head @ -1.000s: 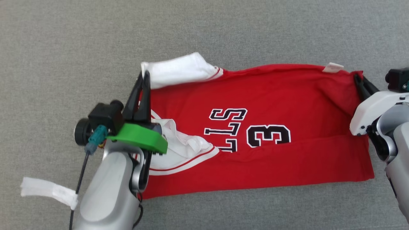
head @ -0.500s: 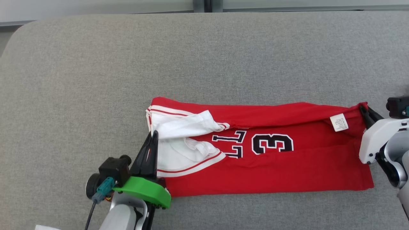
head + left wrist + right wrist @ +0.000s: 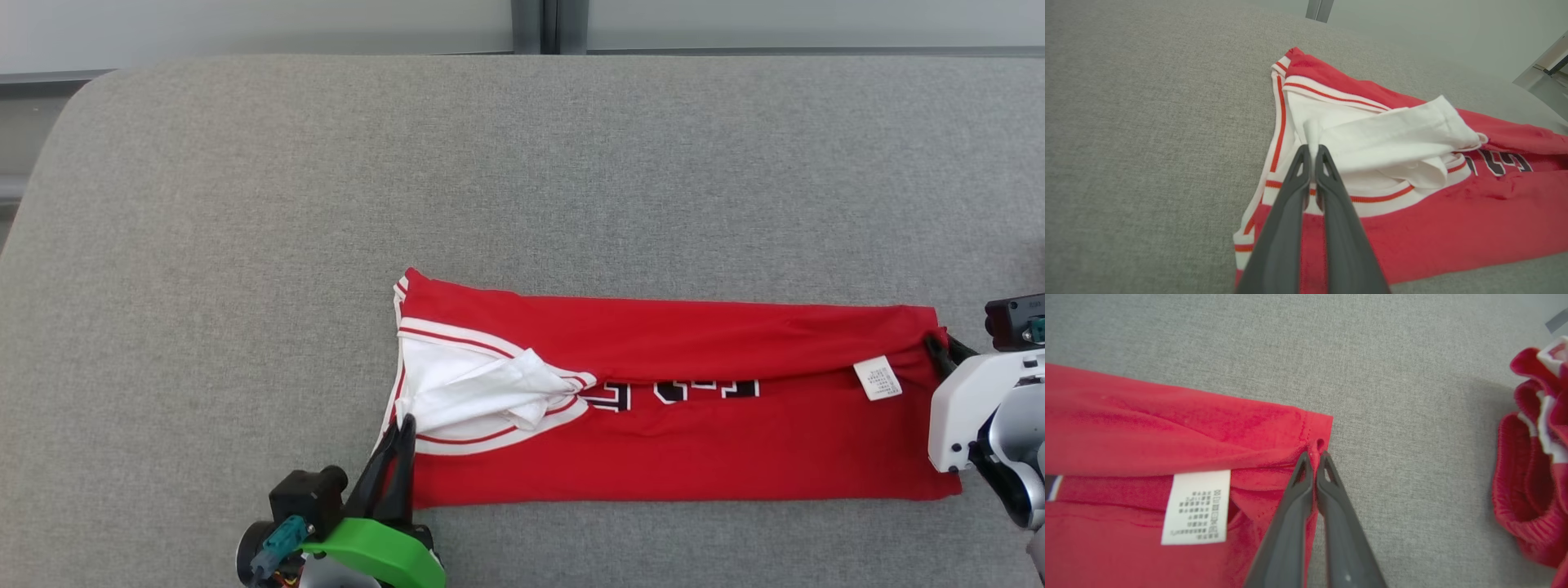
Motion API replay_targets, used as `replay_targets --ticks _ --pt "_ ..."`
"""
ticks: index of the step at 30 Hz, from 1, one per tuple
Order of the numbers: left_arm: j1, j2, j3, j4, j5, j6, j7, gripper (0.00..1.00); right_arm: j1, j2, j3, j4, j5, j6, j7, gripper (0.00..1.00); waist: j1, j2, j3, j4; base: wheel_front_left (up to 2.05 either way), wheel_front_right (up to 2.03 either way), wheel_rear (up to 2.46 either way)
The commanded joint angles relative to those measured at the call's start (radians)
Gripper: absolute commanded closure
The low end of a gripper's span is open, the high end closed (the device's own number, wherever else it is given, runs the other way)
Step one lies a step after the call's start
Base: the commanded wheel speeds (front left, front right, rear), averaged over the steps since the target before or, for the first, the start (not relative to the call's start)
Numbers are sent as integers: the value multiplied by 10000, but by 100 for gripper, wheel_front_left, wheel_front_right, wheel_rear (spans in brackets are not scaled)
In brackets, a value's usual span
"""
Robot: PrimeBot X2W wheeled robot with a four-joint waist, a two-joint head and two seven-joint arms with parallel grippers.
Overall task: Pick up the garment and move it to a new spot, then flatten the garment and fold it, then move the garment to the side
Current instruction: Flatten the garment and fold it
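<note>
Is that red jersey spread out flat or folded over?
Folded. The red jersey is a narrow band, its far half laid over the black lettering, with the inside label showing.

The desk [image 3: 245,245] is covered in grey woven cloth, and its far-left corner is rounded. A red basketball jersey [image 3: 694,457] lies on the near half, stretched left to right. It is folded lengthwise, with the far long edge turned toward the near side over most of the black, white-outlined lettering [image 3: 678,394]. At the jersey's left end, white fabric [image 3: 482,384] with red-striped trim is bunched and partly lifted. A white care label [image 3: 878,378] lies face up near the right end. Further right, apart from the jersey, a second red and white garment [image 3: 1531,490] lies crumpled on the cloth.
</note>
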Motion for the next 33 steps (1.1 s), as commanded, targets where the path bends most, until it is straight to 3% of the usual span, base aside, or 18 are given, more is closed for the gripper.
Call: replay_targets --ticks 1,5,15,20,26,33 --pt "12 20 -24 69 46 33 -27 0 139 3 -120 -177 -54 -22 69 0 1 0 -28 49 0 0 0" --pt "-173 21 164 33 58 94 -28 0 474 62 -507 -726 -174 -22 156 0 1 0 -52 87 0 0 0" --pt "-701 16 1994 -1974 797 -601 -25 0 1017 1010 -2014 -1941 149 -22 -272 0 1 0 -218 100 0 0 0" --pt "-1067 21 2351 -2112 1069 -832 -25 0 925 2029 -3106 -1714 -27 -19 -621 0 1 0 -338 58 0 0 0" --pt "-1332 19 2613 -1846 1358 -919 -25 0 838 3038 -3723 -1240 -388 -15 -1051 0 1 0 -496 10 0 0 0" --pt "-1396 19 2743 -1519 1458 -932 -25 0 617 3551 -3830 -422 -939 -17 -1433 0 1 0 -492 -57 0 0 0"
